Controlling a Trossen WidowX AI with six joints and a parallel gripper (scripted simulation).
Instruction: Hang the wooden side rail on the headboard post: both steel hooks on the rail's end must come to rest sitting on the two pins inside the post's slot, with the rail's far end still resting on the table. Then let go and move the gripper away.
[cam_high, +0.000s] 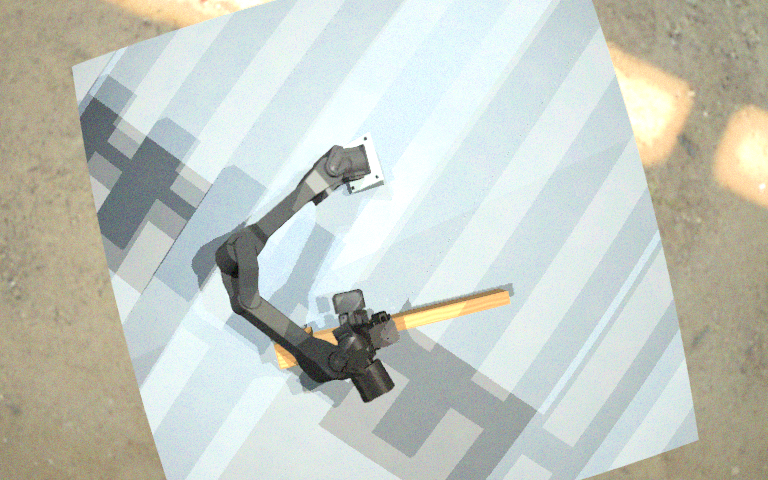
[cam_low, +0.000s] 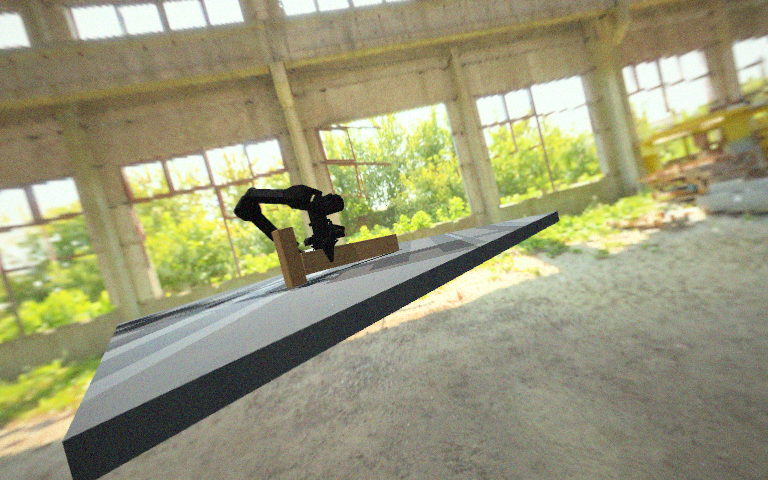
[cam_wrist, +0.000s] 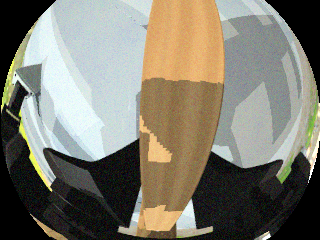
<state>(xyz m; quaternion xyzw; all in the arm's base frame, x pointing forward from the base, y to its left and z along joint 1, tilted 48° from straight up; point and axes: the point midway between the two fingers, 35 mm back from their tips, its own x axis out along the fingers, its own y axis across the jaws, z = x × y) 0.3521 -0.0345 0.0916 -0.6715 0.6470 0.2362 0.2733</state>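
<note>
The wooden side rail (cam_high: 470, 308) (cam_low: 368, 247) (cam_wrist: 185, 45) runs from beside the headboard post to the right, long and straight. My gripper (cam_high: 362, 329) (cam_low: 330, 257) (cam_wrist: 167, 140) is shut on the rail, nearer its post end, with one finger on each side. The upright post (cam_high: 284, 357) (cam_low: 288, 257) stands on the table at the rail's near end, which looks very close to it or touching in the exterior view. The hooks, pins and slot are hidden, so seating cannot be told. The far end appears low at the table; exact contact is unclear.
The arm's white base plate (cam_high: 374, 169) is on the table, well behind the rail in the top view. The arm's links bend around the left and pass over the rail's post end. The table (cam_high: 509, 169) (cam_low: 226, 333) carries striped shadows.
</note>
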